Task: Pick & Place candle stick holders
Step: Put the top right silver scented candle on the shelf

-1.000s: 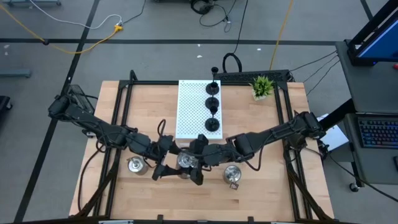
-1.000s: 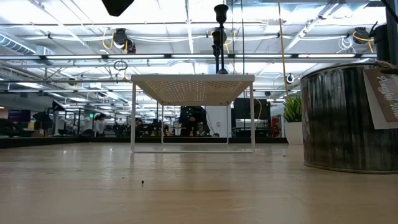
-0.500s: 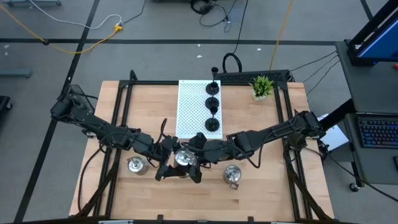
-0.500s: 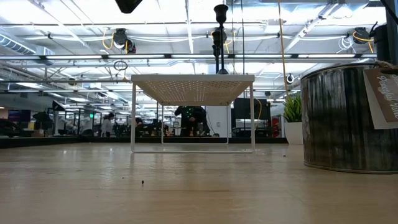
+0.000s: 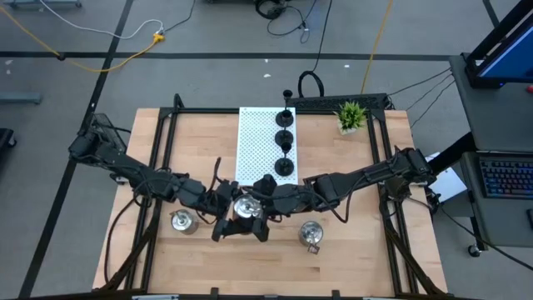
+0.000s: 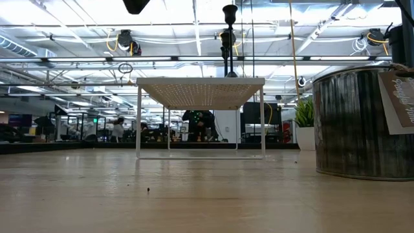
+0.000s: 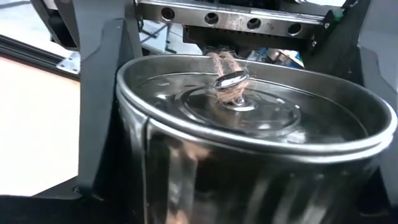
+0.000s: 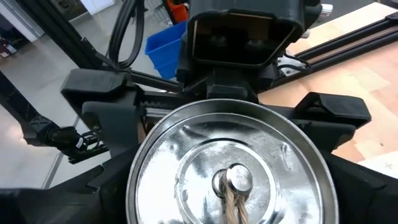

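A squat shiny silver candle stick holder (image 5: pixel 246 208) with a twine-tied metal knob in its middle sits between both grippers, above the table's near middle. My left gripper (image 5: pixel 233 213) comes from the left and my right gripper (image 5: pixel 260 208) from the right, only the right one shut on it. Two more silver holders stand on the table, one to the left (image 5: pixel 182 221) and one to the right (image 5: pixel 311 233). Several black holders (image 5: pixel 285 137) stand in a row on the white perforated board (image 5: pixel 256 142). My left gripper is open around the silver holder's round wall (image 7: pixel 134 143) just below the rim, one finger (image 7: pixel 102 99) on each side. It comes level from the table's left. The holder sits upright and lifted clear of the table. My right gripper grips the same holder from the table's right side, slanting down. Its fingers (image 8: pixel 106 180) stand against opposite sides of the rim (image 8: pixel 140 186). The holder's lidded top faces up, and the contact itself is hidden under the rim.
A small green plant (image 5: pixel 351 115) stands at the far right. The white board stands on legs (image 6: pixel 138 123) above the table. The right silver holder (image 6: pixel 362 123) looms close in the low view. Bare wood lies along the near edge.
Both grippers, together with the silver holder between them, have shifted a little toward the table's far edge. The holder has stayed upright.
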You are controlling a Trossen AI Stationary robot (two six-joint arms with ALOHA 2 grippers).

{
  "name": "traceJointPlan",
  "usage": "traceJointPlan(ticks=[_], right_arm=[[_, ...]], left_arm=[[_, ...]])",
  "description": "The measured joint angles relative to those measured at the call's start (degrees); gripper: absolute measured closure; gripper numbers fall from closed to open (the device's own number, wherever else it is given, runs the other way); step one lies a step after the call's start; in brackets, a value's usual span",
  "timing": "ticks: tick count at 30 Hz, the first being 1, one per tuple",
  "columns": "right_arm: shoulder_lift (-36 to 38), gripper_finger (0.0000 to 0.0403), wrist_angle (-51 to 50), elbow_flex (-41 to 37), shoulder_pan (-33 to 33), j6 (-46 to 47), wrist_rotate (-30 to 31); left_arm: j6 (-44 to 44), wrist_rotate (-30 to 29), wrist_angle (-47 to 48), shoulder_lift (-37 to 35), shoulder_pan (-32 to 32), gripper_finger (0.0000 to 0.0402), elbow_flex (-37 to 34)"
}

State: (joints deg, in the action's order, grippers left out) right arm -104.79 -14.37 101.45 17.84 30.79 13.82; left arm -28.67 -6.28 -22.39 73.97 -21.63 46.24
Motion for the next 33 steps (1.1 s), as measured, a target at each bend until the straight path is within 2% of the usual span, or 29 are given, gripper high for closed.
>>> traceJointPlan(ticks=[6,28,33], right_arm=[[-0.1,0.0063,0.0,0.0,0.0,-0.2,0.0],[-0.2,0.0063,2.2,-0.1,-0.7,0.1,-1.9],[-0.2,0.0067,2.6,-0.1,-0.8,1.3,-1.8]], left_arm=[[1.1,-2.8,0.2,0.0,-0.6,0.0004,0.0],[1.6,-2.5,0.0,-0.1,-0.6,0.0011,0.2],[2.3,-2.3,0.2,-0.1,-0.5,0.0046,0.2]])
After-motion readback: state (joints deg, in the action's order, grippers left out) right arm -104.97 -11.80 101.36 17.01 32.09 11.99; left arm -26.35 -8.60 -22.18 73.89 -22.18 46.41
